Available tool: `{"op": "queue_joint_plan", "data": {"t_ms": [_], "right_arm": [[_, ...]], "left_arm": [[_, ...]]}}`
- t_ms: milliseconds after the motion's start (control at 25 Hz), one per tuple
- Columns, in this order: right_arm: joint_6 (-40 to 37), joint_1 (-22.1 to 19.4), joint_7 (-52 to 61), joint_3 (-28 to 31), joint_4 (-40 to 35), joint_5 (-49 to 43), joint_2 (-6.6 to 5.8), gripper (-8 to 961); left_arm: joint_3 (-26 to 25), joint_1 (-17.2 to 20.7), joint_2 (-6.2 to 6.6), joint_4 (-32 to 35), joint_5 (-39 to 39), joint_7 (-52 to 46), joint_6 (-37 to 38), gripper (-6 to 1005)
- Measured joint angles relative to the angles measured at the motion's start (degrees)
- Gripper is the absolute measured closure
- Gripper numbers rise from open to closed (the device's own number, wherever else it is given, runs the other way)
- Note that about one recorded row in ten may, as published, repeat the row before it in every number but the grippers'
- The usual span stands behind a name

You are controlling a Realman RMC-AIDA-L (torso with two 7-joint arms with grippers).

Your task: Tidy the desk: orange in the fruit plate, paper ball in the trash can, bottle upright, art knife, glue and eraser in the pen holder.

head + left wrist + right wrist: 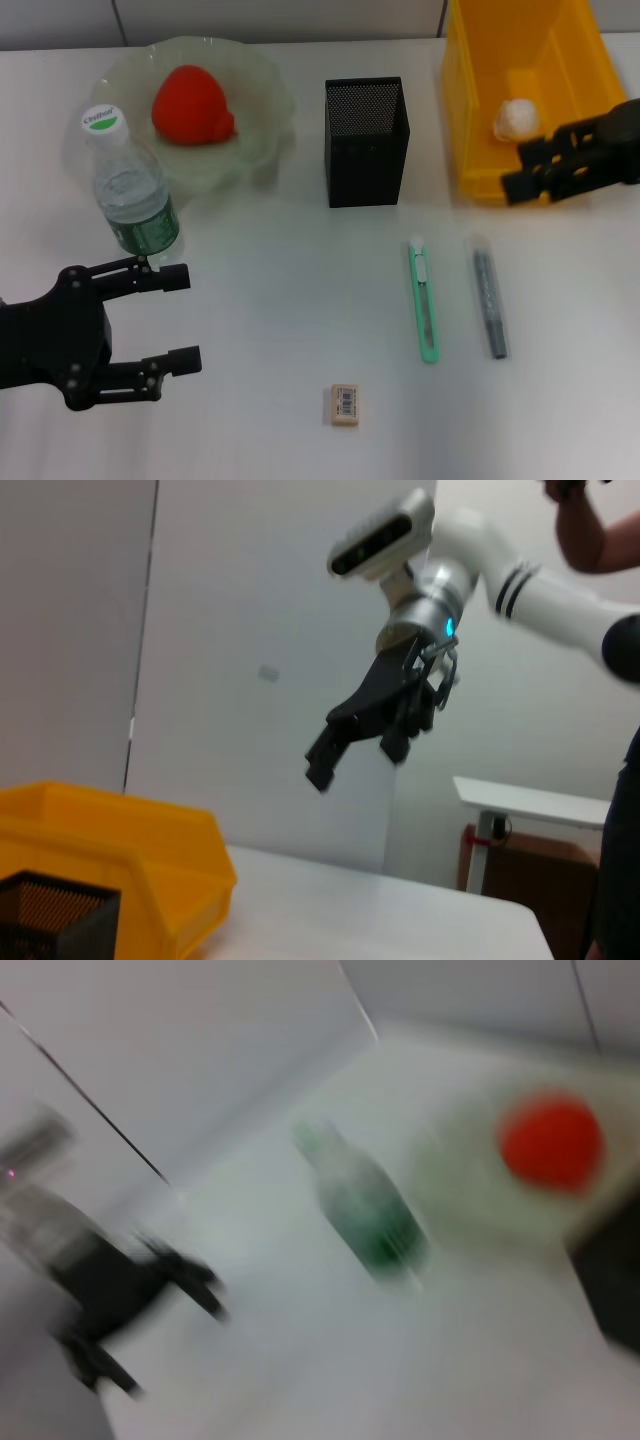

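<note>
The orange (190,105) lies in the clear fruit plate (262,130) at the back left. The bottle (132,190) stands upright in front of the plate. The paper ball (516,118) lies in the yellow trash bin (470,110) at the back right. The black mesh pen holder (366,140) stands between them. The green art knife (425,300), the grey glue stick (489,300) and the eraser (343,405) lie on the table. My left gripper (185,318) is open and empty, just in front of the bottle. My right gripper (517,168) is open and empty at the bin's front wall.
The left wrist view shows my right gripper (360,740) raised above the table, the bin (120,830) and the pen holder (50,910). The blurred right wrist view shows the bottle (365,1210), the orange (552,1143) and my left gripper (130,1290). A person stands beyond the table.
</note>
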Motion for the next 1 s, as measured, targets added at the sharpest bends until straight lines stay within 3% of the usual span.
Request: {"op": "queue_joint_plan", "data": {"t_ms": [80,120,160,200,240,280,320,360,400,440,480,560,840,1000], "right_arm": [[-0.05,3.54,6.40,-4.86,-1.95,-7.74,0.20,131],[1.26,6.62,9.66,-8.91,-1.67,-15.38,1.24,131],[1.26,6.62,9.66,-8.91,-1.67,-15.38,1.24,131],[2.36,8.24,10.65,-10.86,-1.07,-19.64,2.16,131],[4.81,11.67,12.16,-15.59,0.66,-28.56,4.35,132],[4.81,11.67,12.16,-15.59,0.66,-28.56,4.35,132],[7.92,13.42,14.00,-21.00,3.48,-33.09,5.16,132],[7.92,13.42,14.00,-21.00,3.48,-33.09,5.16,132],[10.08,13.93,15.43,-24.19,5.18,-33.85,5.19,132],[15.73,14.68,18.52,-30.96,9.41,-34.22,5.12,132],[15.73,14.68,18.52,-30.96,9.41,-34.22,5.12,133],[23.33,15.72,20.52,-36.75,15.39,-33.89,5.21,133],[34.88,17.22,21.48,-43.65,24.21,-27.36,5.39,134],[37.75,18.16,22.27,-45.90,27.02,-26.10,5.40,135]], "left_arm": [[-0.04,-0.08,-0.06,0.02,0.28,-0.31,-0.86,198],[-0.09,-0.12,-0.09,0.06,0.30,-0.54,-1.55,198],[-0.09,-0.12,-0.09,0.06,0.30,-0.54,-1.55,198],[-0.09,-0.12,-0.09,0.06,0.30,-0.54,-1.55,198],[-0.08,-0.45,-0.26,0.03,0.30,-0.82,-2.88,198],[-0.06,-0.64,-0.30,-0.07,0.30,-0.83,-3.09,198],[-0.05,-0.78,-0.34,-0.16,0.30,-0.83,-3.31,198],[-0.04,-0.96,-0.44,-0.29,0.32,-0.83,-3.60,198],[-0.02,-1.10,-0.52,-0.36,0.35,-0.84,-3.89,198],[-0.01,-1.11,-0.69,-0.38,0.54,-0.85,-4.16,198],[-0.01,-1.11,-0.69,-0.38,0.54,-0.85,-4.16,198],[0.03,-1.03,-1.13,-0.36,1.07,-0.87,-5.37,198],[0.25,-0.71,-1.47,-0.70,1.12,-0.89,-6.70,198],[0.63,-1.20,-1.56,-2.30,1.34,-0.81,-7.29,198]]}}
